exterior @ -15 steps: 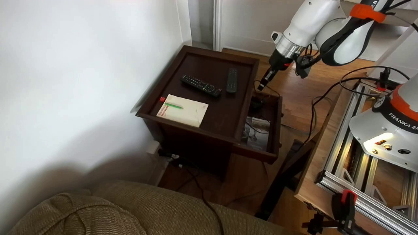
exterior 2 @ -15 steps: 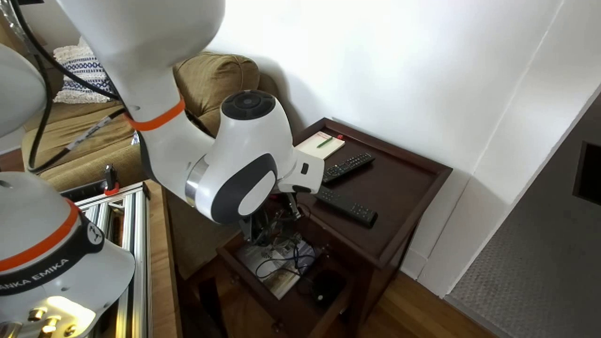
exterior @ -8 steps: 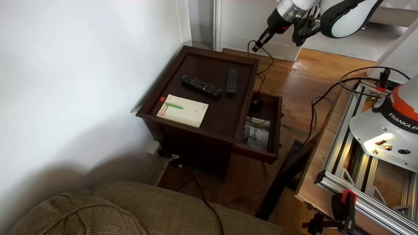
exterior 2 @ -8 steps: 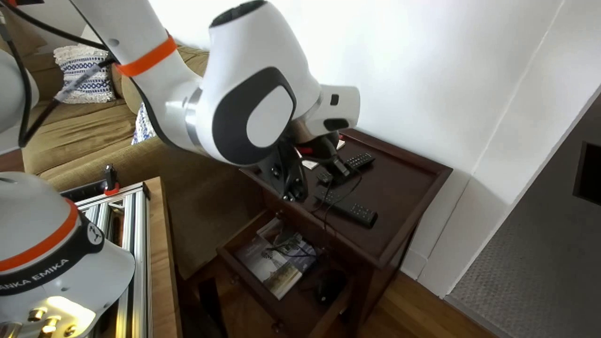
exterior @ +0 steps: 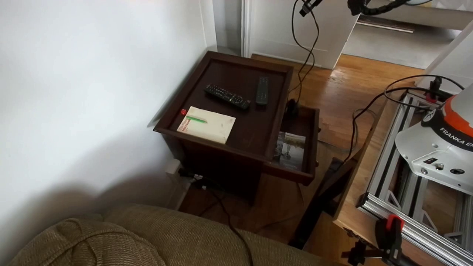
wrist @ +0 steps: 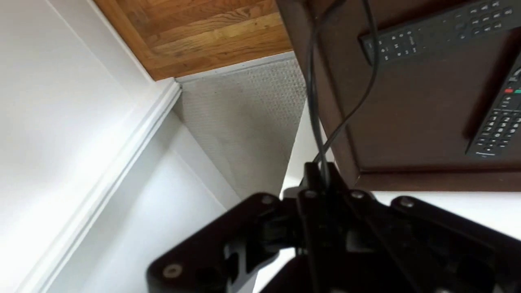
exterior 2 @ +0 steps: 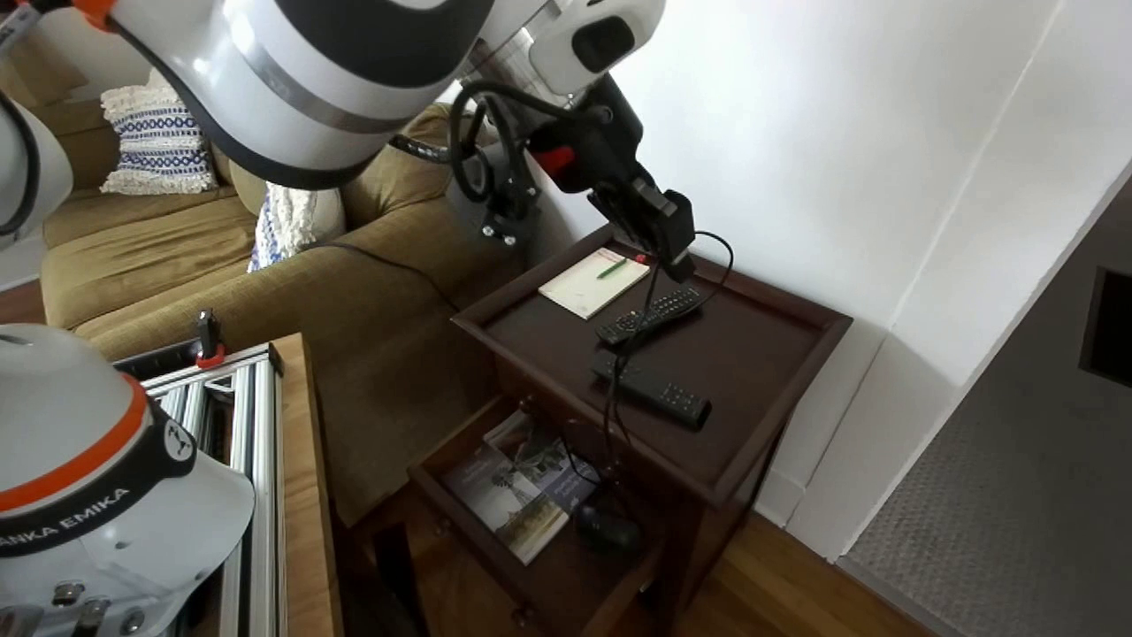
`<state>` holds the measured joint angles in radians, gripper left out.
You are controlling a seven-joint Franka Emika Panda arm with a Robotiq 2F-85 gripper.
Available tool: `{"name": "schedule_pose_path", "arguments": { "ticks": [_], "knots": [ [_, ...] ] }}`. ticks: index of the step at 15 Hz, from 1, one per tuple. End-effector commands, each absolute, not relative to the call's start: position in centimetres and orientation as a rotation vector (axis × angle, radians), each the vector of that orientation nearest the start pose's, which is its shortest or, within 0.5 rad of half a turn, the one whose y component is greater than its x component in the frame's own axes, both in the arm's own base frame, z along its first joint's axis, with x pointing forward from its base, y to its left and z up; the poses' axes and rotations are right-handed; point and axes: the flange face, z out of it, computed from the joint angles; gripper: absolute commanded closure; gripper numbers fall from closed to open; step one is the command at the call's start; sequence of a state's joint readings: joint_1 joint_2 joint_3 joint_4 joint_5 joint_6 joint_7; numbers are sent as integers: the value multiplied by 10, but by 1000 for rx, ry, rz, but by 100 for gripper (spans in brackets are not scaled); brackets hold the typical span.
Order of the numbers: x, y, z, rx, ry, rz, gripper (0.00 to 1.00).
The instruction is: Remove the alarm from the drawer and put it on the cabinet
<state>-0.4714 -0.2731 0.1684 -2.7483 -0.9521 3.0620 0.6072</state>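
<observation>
The alarm (exterior: 292, 107), a small black blocky thing, is at the far end of the open drawer (exterior: 315, 144). It also shows in an exterior view (exterior 2: 608, 529); whether it touches the drawer floor I cannot tell. A black cable (exterior: 313, 55) rises from it to my gripper (exterior: 305, 11). The gripper, also in an exterior view (exterior 2: 679, 258), is shut on the doubled cable. In the wrist view the cable (wrist: 311, 85) runs between the fingertips (wrist: 319, 173). The cabinet top (exterior: 236, 75) lies below the gripper's height. The alarm is hidden in the wrist view.
Two black remotes (exterior: 227, 96) (exterior: 262, 91), a pale booklet (exterior: 212, 127) with a green pen (exterior: 196, 119), and a red die (exterior: 183, 112) lie on the cabinet. Magazines (exterior 2: 522, 491) lie in the drawer. A white wall (exterior: 111, 66) and a sofa (exterior: 177, 232) border the cabinet.
My gripper has risen high above the drawer, staying shut on the cable. The cable has drawn up out of the drawer, and the alarm has shifted slightly upward.
</observation>
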Motion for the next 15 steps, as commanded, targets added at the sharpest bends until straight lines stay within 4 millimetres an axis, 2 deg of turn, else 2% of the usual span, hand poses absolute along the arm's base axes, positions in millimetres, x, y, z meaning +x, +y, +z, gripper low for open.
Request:
{"name": "schedule_pose_path", "arguments": {
  "ticks": [1,7,9,10,12,13,15],
  "knots": [
    [398,-49,344,-3388,-11,-927,99],
    [396,-26,366,-3342,-8,-1080,99],
    [393,-16,383,-3309,-28,-1171,99],
    [382,-11,389,-3297,-37,-1204,99],
    [391,-5,409,-3267,-67,-1283,99],
    [388,-2,421,-3246,-75,-1343,99],
    [370,6,438,-3200,-95,-1433,99]
  ]
}}
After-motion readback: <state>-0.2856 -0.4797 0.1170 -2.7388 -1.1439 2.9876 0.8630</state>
